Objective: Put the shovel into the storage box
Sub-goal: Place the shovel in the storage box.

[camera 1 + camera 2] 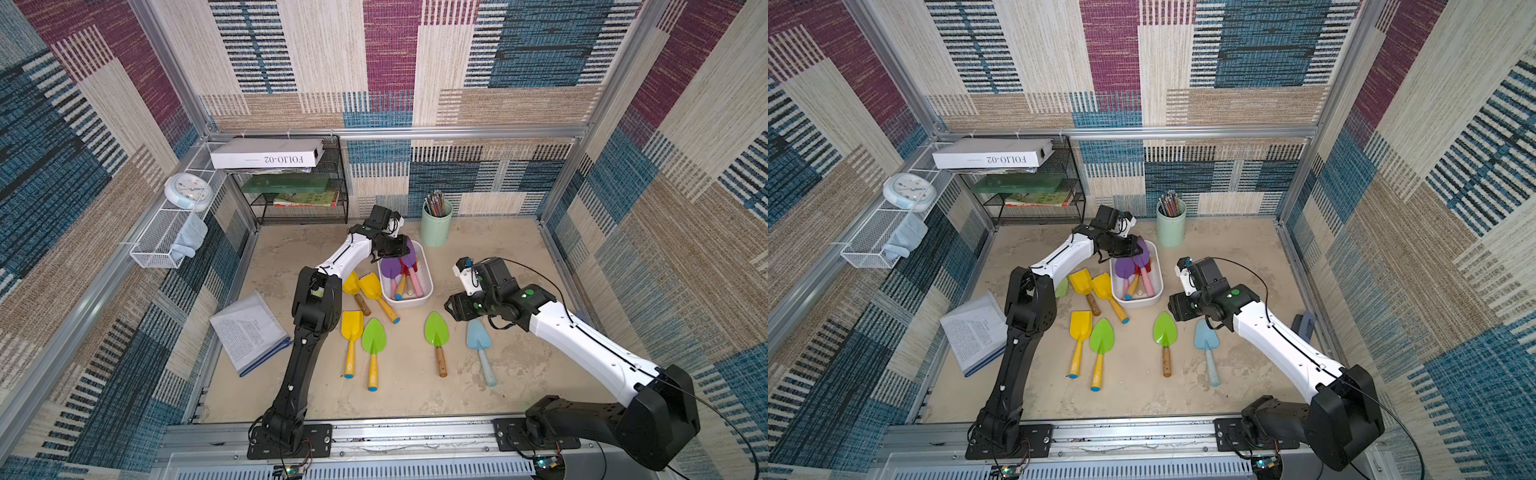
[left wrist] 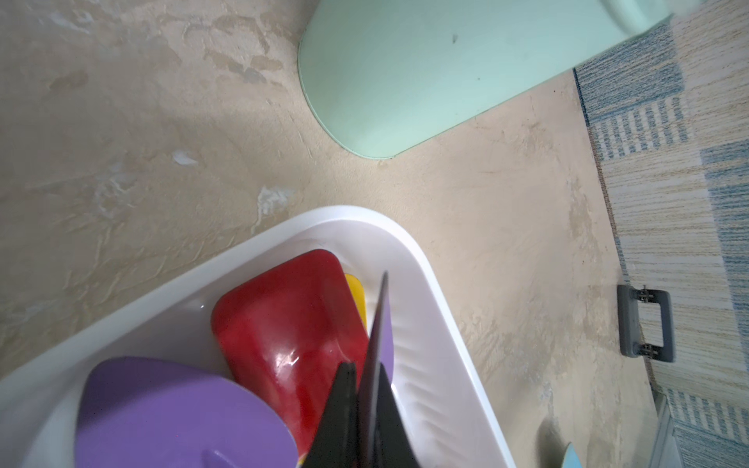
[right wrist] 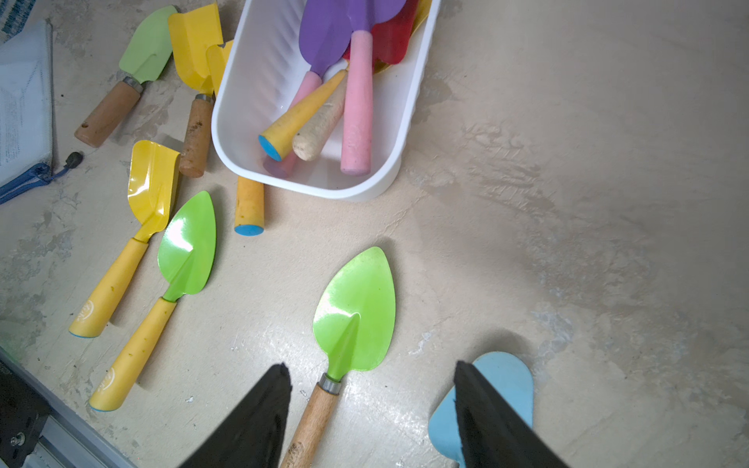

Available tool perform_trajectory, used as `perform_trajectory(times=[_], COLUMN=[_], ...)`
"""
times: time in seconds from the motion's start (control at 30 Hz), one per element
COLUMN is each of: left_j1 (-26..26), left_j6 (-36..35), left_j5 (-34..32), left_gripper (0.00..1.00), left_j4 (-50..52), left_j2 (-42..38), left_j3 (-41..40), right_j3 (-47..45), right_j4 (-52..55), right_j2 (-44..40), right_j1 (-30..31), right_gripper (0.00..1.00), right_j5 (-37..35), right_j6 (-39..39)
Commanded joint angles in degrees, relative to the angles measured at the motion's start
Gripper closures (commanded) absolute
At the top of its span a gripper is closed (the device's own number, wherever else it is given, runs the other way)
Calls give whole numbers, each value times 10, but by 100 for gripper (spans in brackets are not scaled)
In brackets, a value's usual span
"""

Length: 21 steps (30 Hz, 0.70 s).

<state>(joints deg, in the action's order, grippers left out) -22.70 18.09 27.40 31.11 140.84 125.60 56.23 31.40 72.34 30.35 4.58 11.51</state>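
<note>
The white storage box (image 1: 428,286) (image 3: 227,121) stands mid-table and holds several shovels, among them a red one (image 2: 292,316) and a purple one (image 1: 390,268). My left gripper (image 1: 397,247) (image 2: 362,366) is over the box's far end, shut on the blade edge of a second purple shovel (image 2: 381,324) (image 1: 410,251). That shovel's pink handle (image 3: 356,105) slopes down into the box. Near the box's right side, my right gripper (image 1: 453,307) (image 3: 371,366) hangs open and empty above a green shovel with a wooden handle (image 3: 356,308) and a light blue shovel (image 3: 506,377).
More yellow shovels (image 1: 352,326) and green shovels (image 1: 374,336) lie left of the box, near the left arm. A mint pencil cup (image 1: 436,228) stands just behind the box. A document pouch (image 1: 249,332) lies at the left, a wire rack (image 1: 299,187) at the back, and a grey hole punch (image 2: 644,324) by the right wall.
</note>
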Motion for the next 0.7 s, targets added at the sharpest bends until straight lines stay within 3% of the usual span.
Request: perform_trajectory(times=[0.0,0.27,0.5,0.67], left_j1=[-1,-1,-1,-1], left_j6=[4,5,4,3], left_j5=[14,17,13,2], left_gripper=[100,93,59,43], left_j4=[-5,5,11,21], left_j2=[8,30,27,24], left_j3=[7,21,22,25], right_j3=[0,1,2,2], right_j4=[-9,-10,-10,-11], right_j2=[3,10,13,13], right_j1=[0,0,0,0], right_gripper=[32,32,32,31], right_j5=[4,11,14,16], right_j6=[2,-1,-2,-1])
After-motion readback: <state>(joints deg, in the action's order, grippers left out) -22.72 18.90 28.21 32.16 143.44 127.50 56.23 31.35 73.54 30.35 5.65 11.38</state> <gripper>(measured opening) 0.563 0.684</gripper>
